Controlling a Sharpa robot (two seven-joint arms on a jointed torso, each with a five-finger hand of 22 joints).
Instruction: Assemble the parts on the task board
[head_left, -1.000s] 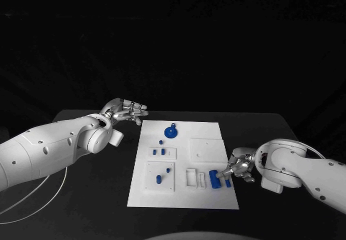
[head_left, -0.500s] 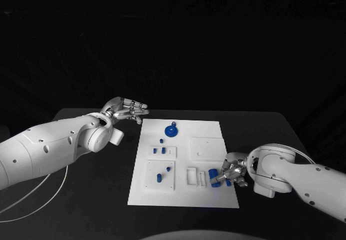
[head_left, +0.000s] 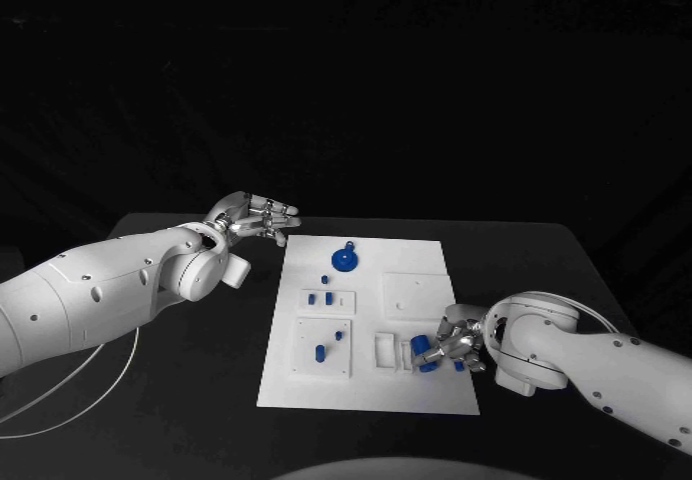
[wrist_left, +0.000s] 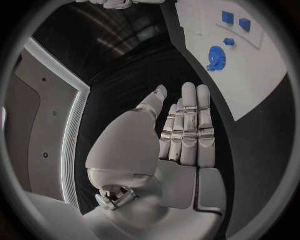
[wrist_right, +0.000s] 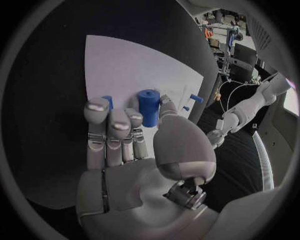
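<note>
The white task board (head_left: 418, 395) lies mid-table. A blue gear (head_left: 343, 262) sits at its far end, small blue blocks (head_left: 320, 298) lie below it, and two blue pegs (head_left: 319, 352) stand in a raised square. My right hand (head_left: 459, 340) is at the board's near right and pinches a blue cylinder (head_left: 423, 352), which leans beside a white slot frame (head_left: 384, 352). In the right wrist view the blue cylinder (wrist_right: 149, 107) stands between the thumb and fingers of the right hand (wrist_right: 131, 150). My left hand (head_left: 254, 218) hovers off the board's far left corner, fingers straight and holding nothing.
A small blue piece (head_left: 459, 365) lies just right of the cylinder, under my right hand. The left wrist view shows the left hand (wrist_left: 178, 145) flat above the black table, with the gear (wrist_left: 216, 57) and blue blocks (wrist_left: 236, 20) on the board beyond it.
My right hand has shifted a little left, still closed around the blue cylinder, which now leans and sits slightly further left. The left hand has stayed in place.
</note>
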